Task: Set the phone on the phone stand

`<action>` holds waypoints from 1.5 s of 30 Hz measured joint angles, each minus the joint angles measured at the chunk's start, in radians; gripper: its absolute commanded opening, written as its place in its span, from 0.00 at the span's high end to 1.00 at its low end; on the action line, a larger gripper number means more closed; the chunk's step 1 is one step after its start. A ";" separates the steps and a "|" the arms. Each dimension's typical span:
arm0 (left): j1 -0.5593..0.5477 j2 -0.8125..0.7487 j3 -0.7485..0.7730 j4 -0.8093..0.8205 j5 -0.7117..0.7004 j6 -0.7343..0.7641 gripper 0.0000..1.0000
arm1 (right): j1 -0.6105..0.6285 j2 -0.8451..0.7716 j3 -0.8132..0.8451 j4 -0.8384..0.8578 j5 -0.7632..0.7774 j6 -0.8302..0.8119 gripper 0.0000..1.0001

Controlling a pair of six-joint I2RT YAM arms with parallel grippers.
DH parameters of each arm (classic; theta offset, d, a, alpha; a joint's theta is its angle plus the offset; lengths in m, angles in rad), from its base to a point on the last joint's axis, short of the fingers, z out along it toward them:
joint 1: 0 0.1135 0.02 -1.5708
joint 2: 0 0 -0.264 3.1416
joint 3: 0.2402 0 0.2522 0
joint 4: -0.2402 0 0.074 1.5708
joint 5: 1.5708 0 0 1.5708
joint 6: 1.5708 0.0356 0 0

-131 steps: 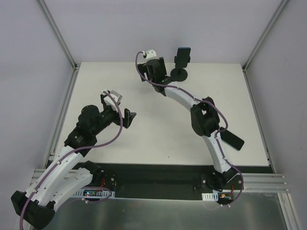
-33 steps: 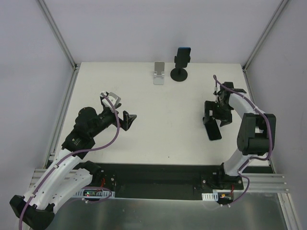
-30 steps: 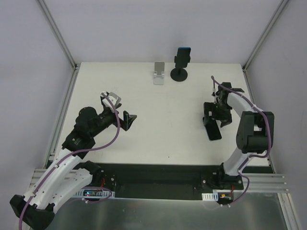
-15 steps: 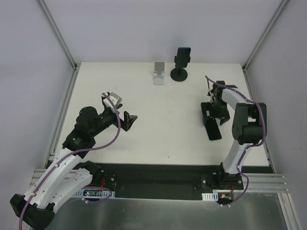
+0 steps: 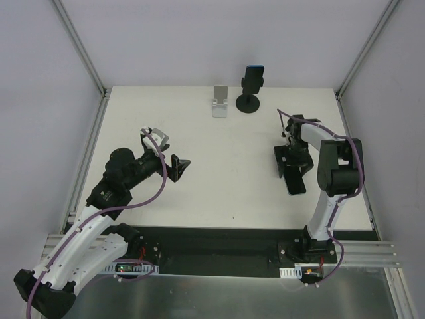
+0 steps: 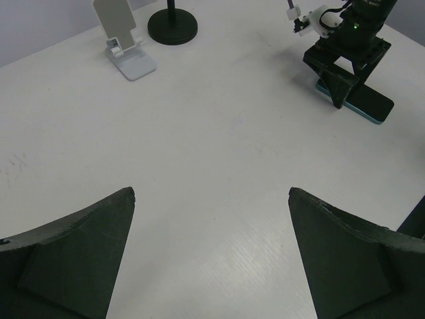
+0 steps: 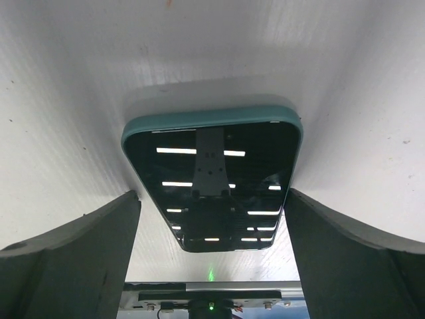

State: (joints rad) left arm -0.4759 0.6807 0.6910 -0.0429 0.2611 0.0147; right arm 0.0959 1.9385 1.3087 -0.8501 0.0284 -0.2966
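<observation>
A phone (image 7: 211,179) lies flat on the white table (image 7: 80,80), its glossy black screen mirroring strip lights and its rounded far end edged in teal. The right gripper (image 7: 212,194) straddles it with its dark fingers (image 7: 73,259) spread wide. A sliver of table shows beside the left finger, and the right one sits close to the phone's edge.

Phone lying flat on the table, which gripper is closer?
Right. The right gripper hovers directly over the flat phone, fingers either side; the left gripper sits far off across the table.

Silver stand (image 5: 220,102) on white table (image 5: 226,183)
</observation>
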 measured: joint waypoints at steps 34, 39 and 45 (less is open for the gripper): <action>0.000 0.017 0.000 0.000 -0.002 -0.001 0.03 | 0.187 -0.220 -0.170 0.201 0.071 0.177 0.99; 0.000 0.021 0.000 0.000 -0.002 -0.001 0.03 | 0.304 -0.338 -0.180 0.358 0.139 0.273 0.99; 0.000 0.021 0.000 0.000 -0.009 -0.001 0.03 | 0.447 -0.334 -0.154 0.582 0.256 0.351 0.99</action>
State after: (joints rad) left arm -0.4759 0.7021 0.6914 -0.0429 0.2523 0.0139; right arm 0.5426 1.6047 1.1545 -0.2680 0.2848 0.0540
